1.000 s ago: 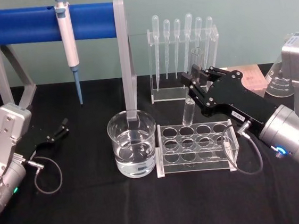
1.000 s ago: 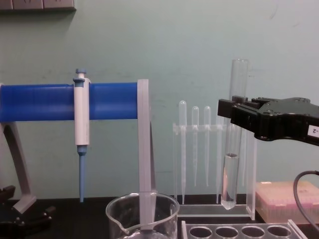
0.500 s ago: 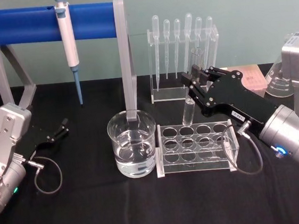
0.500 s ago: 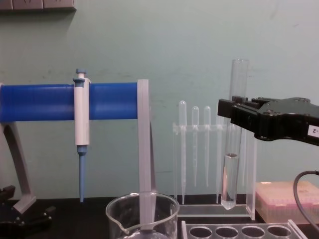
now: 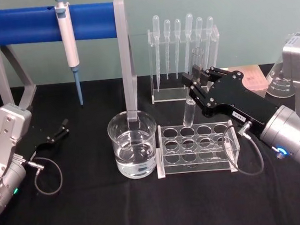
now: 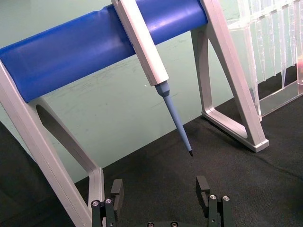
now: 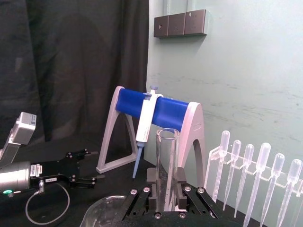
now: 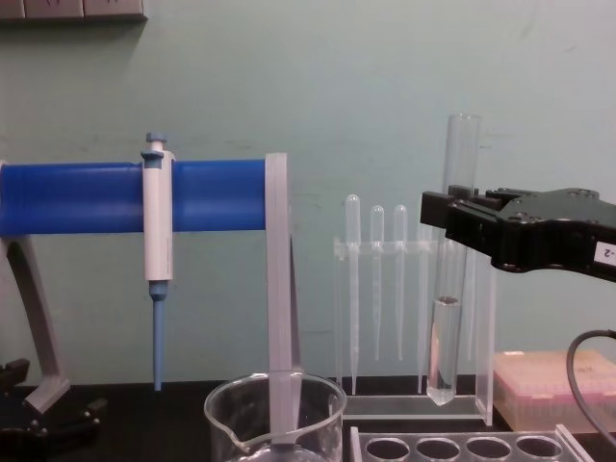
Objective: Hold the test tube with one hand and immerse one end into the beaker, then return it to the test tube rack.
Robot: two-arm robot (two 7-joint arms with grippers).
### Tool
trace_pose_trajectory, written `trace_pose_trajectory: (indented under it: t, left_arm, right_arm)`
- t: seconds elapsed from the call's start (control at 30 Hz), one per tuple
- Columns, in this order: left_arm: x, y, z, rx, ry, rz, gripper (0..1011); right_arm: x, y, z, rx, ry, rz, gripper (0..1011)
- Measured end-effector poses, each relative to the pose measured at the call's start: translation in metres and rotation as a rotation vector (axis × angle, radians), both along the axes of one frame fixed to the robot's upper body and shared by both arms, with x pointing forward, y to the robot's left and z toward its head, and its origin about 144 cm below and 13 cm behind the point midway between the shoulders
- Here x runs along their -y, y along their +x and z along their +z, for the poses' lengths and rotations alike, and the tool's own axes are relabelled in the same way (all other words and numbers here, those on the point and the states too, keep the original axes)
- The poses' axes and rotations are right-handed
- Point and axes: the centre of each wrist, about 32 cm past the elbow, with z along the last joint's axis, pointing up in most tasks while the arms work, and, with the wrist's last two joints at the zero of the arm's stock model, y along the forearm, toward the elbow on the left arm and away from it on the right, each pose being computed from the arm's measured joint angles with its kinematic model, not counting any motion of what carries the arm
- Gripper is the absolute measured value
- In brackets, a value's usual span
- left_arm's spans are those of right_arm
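Right pincer, clenched around the middle of the upright test tube. Its white label shows "-2" at the chest view's edge. The tube's round end hangs above the rear-left holes of the clear rack, apart from it. The water-filled beaker stands just beside the rack's left end. Left pincer, released, hovers above the black counter at the left.

The fingers of the right gripper clamp the upright test tube, open rim up, with the beaker rim beside them, the pipettor on its blue stand behind, racked pipettes alongside, and the left gripper spread low over the desk.
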Motion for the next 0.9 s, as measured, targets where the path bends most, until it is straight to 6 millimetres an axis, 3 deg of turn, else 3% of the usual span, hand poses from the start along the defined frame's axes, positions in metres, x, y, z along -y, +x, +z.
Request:
trace_pose_trajectory:
  t: [0.9]
  left_arm:
    - [0.0, 0.0, 0.0, 0.0, 0.0, 0.0, 1000]
  right_arm:
    - [0.0, 0.0, 0.0, 0.0, 0.0, 0.0, 226]
